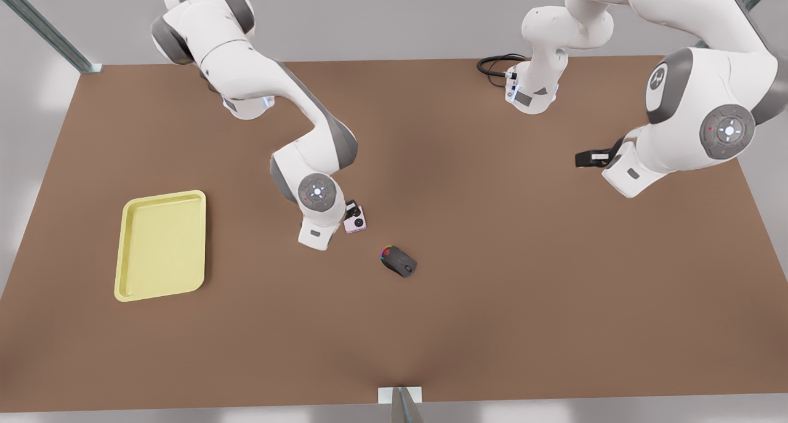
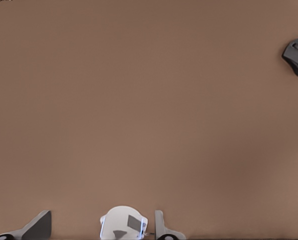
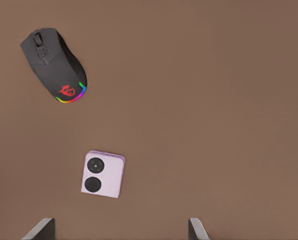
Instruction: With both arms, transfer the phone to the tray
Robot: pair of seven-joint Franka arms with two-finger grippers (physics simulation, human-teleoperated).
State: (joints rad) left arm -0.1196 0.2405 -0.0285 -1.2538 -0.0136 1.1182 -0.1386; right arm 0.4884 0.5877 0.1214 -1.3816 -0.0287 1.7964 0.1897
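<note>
The large white jointed left arm (image 1: 695, 121) with grey joint sections sits closest to the camera, at the front view's right, held above the brown table top (image 1: 492, 300). The left gripper (image 2: 101, 231) hangs over bare table. Its jaws stand wide apart and hold nothing. It waits well away from the task items.

The right arm (image 1: 308, 158), of the same white and grey build, reaches down toward the table centre at the front view's left. The right gripper (image 3: 118, 232) hovers just beside the small pale pink, nearly square flat phone (image 3: 103, 175), jaws spread wide and empty. The phone lies flat on the table, its two black round lenses facing up, close against the right wrist in the front view.

A black computer mouse with a coloured light strip (image 3: 54, 65) lies near the phone, not touching it.

The flat pale yellow rectangular tray with rounded corners (image 1: 160, 244) lies well apart from the phone, toward the front view's left.
</note>
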